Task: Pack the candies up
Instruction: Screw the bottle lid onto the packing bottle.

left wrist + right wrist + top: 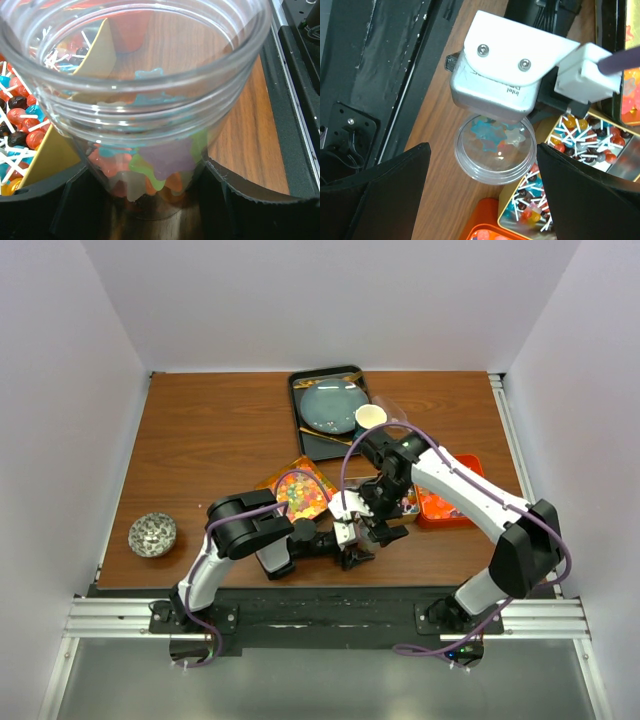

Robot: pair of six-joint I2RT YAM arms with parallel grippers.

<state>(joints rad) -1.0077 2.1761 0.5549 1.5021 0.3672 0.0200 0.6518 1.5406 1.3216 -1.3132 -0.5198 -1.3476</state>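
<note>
Right wrist view looks straight down on a clear jar [495, 157] standing on the wooden table [432, 150]. A few soft star candies [487, 131], blue, white and pink, lie at the bottom of it. The right claw [482, 150] hangs over the jar with its two black fingers [380, 195] spread wide, one on each side. There is nothing in its grip. The candies are below it, down in the gap between the fingers. The white camera [505, 80] of the other arm covers the far part of the jar's mouth.

The left wrist view is very close to the jar. The left claw [145, 167] has the jar by its lower part, with a dark finger [65, 205] pressed against each side. Through the clear wall you can see the star candies in a small heap right between those fingers: purple, green, blue and orange ones.

Just beside the jar stands a gold tin [47, 155] full of lollipops [20, 120] with white sticks.

From the top view, both claws meet near the front edge of the table, about in the middle. A red tub [440, 502] sits just to their right. A flat pack of tiny coloured sweets [300, 492] lies just behind the left arm. Far back there is a black tray [294, 415] with a grey plate [330, 405], and a pale cup [371, 417] at its right edge.
</note>
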